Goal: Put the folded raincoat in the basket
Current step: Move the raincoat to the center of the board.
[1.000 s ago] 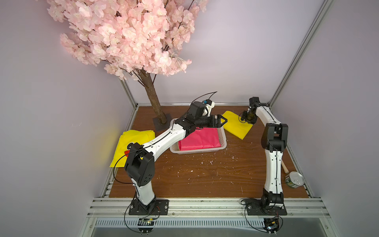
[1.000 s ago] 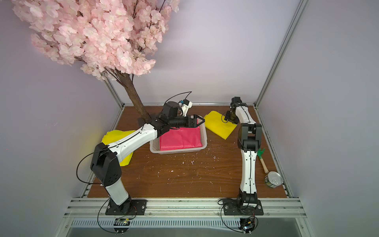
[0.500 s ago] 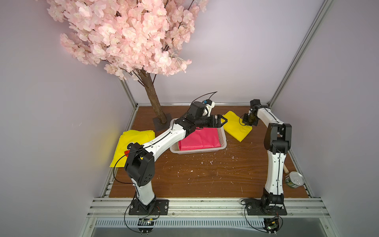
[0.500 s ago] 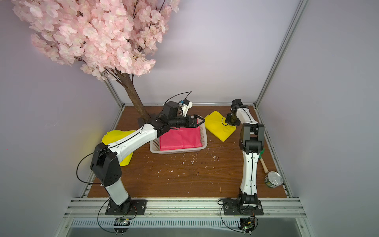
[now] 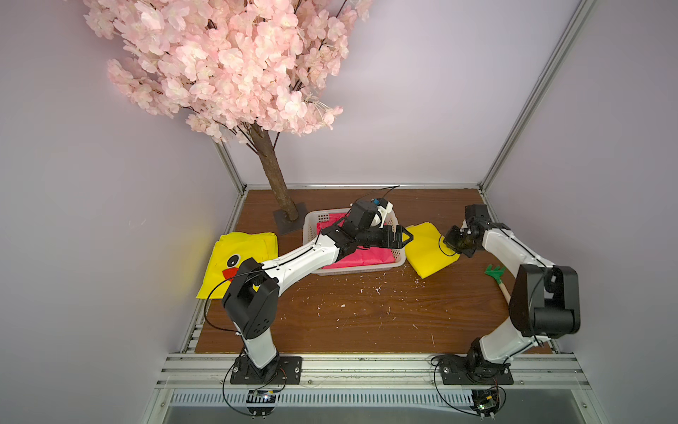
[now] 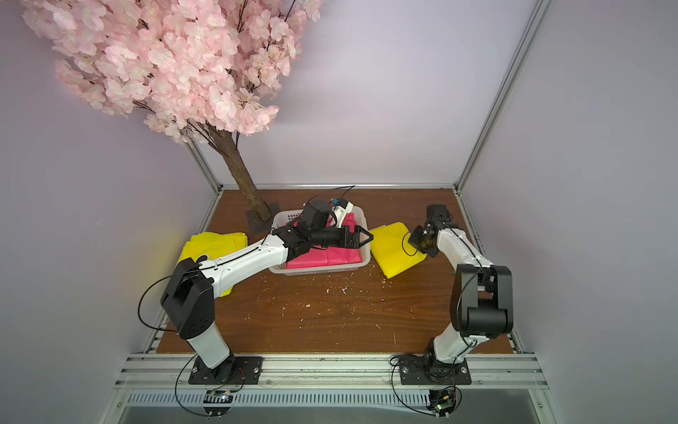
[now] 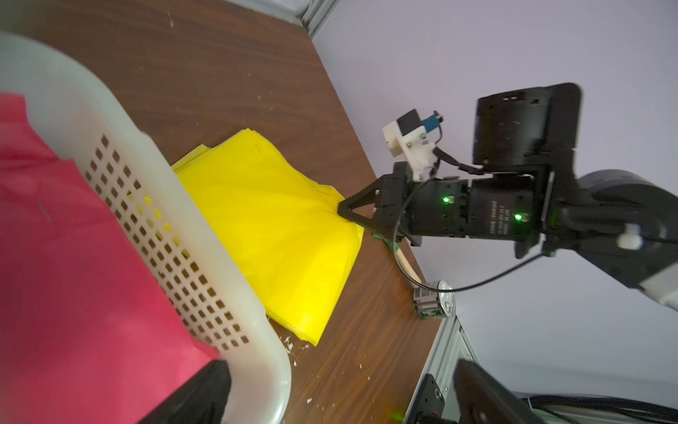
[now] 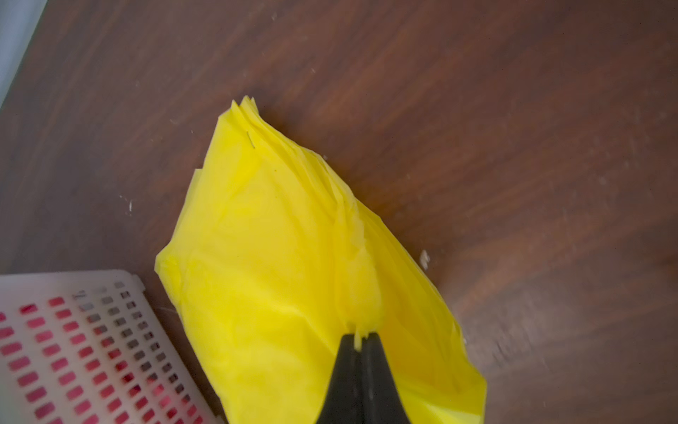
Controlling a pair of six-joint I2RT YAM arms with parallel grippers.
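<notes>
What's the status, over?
Right end effector shut on folded yellow raincoat, beside basket. Left end effector open over basket rim, may block drop. Red raincoat inside.

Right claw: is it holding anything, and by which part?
The right claw is shut on the folded yellow raincoat, pinching a bunched bit of its edge on the side away from the basket.

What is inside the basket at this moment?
A folded pink raincoat lies in the white basket. The left arm crosses above and hides part of the inside; anything beneath the raincoat cannot be seen.
</notes>
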